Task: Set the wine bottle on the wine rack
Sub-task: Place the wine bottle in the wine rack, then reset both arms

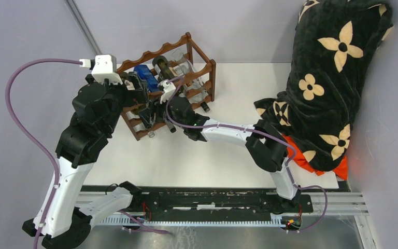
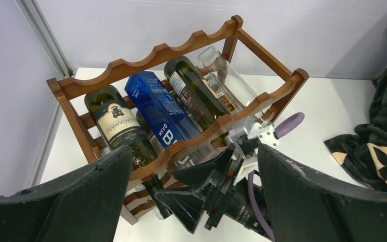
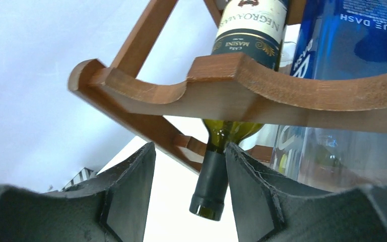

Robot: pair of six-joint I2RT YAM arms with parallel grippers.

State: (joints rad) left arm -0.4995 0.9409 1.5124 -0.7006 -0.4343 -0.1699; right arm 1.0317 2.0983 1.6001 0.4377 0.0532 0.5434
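Green Negroamaro wine bottle (image 2: 118, 128) lies in the left-end cradle of the wine rack (image 2: 156, 53), its long axis running far to near and its neck poking out the near side. The right gripper (image 3: 189, 151) is nearer, jaws parted astride that neck, one finger perhaps brushing it. The left gripper (image 2: 189, 151) hangs wide open above. From overhead the left arm (image 1: 90, 111) hides the bottle, and its base is cut off in the right wrist view.

From above and behind we see the whole table (image 1: 228, 161); both wrist views share the wine rack (image 2: 156, 53), the right one closest, looking up.
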